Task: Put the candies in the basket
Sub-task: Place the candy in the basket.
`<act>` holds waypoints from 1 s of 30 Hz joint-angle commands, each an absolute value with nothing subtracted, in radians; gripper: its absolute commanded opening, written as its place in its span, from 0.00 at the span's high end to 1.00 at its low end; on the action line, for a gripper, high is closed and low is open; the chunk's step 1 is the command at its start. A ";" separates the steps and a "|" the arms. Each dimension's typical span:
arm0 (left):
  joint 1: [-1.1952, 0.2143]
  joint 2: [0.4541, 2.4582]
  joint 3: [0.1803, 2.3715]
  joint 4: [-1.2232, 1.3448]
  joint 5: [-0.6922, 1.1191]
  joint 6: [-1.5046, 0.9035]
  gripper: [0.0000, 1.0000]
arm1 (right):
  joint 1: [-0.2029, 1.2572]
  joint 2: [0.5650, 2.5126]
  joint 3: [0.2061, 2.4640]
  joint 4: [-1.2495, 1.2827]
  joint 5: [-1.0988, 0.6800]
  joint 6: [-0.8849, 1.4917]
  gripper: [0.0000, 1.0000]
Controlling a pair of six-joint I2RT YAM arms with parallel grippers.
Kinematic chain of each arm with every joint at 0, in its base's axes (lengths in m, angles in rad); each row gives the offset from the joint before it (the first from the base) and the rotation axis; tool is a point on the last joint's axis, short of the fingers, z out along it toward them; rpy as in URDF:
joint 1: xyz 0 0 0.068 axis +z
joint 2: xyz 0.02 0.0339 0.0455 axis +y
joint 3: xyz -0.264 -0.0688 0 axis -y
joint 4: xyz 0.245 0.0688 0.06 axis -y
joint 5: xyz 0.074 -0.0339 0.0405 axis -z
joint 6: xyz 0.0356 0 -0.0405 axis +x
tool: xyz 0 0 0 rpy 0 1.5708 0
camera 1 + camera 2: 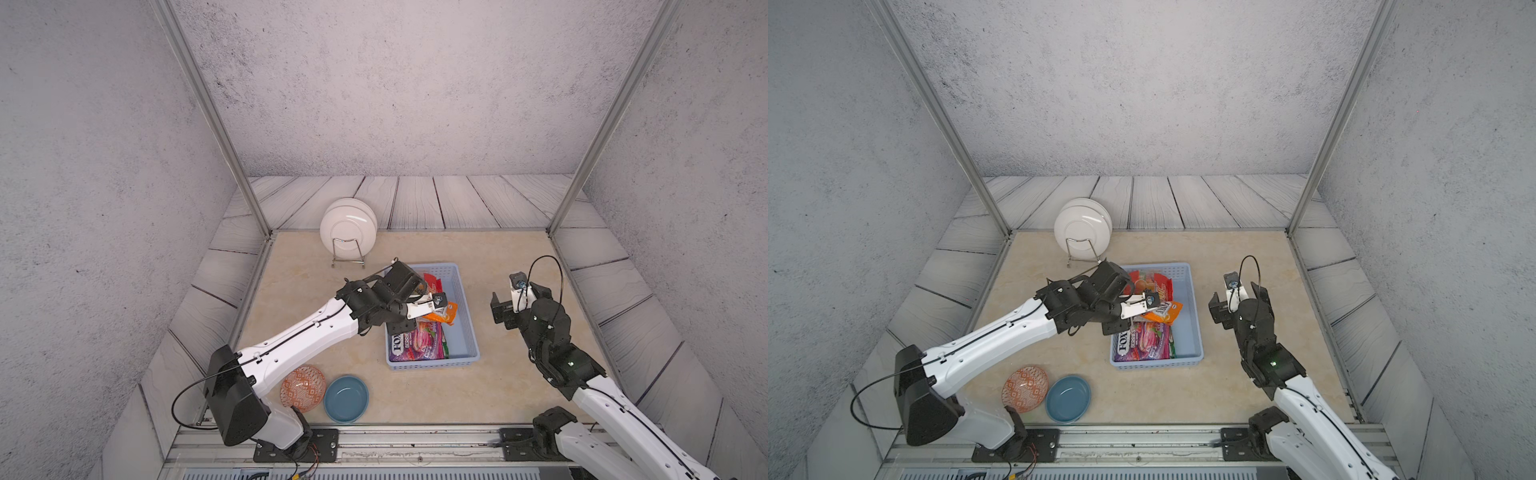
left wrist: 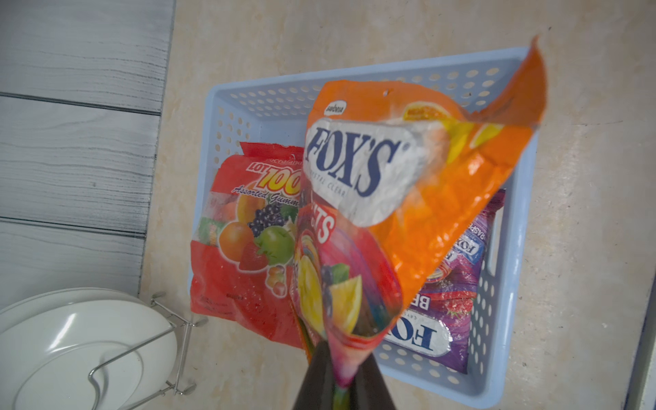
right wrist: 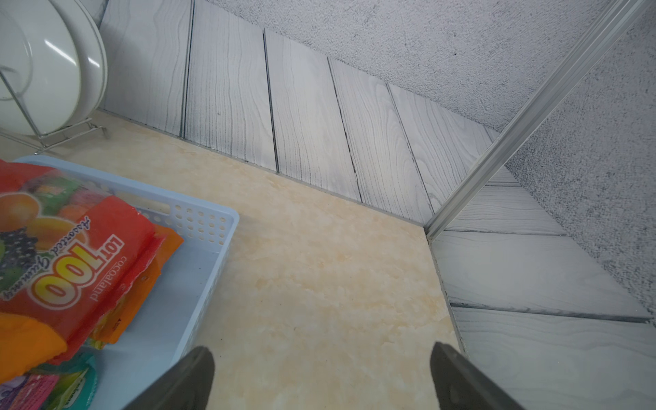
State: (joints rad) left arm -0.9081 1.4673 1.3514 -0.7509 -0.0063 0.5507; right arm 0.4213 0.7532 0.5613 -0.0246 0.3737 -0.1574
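Two grippers are in view. The left gripper (image 2: 346, 355) is clamped nearly closed on a corner of the orange FOX'S bag (image 2: 443, 184), held over the basket (image 1: 462, 324). Inside the basket, a red fruit-printed bag (image 2: 227, 277) lies at the 12 o'clock end and a purple FOX'S bag (image 1: 411, 345) at 6 o'clock. The right gripper (image 3: 321, 348) stands at 3 o'clock of the basket, jaws fully spread, holding nothing.

white arms (image 1: 307, 336), black joints (image 1: 235, 395)

glossy plastic candies (image 2: 443, 198), matt plastic basket (image 2: 488, 305)
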 commanded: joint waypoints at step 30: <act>-0.968 1.437 1.104 -0.668 -0.033 0.192 1.00 | 0.416 0.743 0.559 0.000 0.362 -0.168 0.01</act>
State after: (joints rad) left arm -0.9585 1.4330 1.1236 -0.6643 -0.0315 0.2379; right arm 0.4194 0.7532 0.5606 -0.0074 0.3698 -0.1684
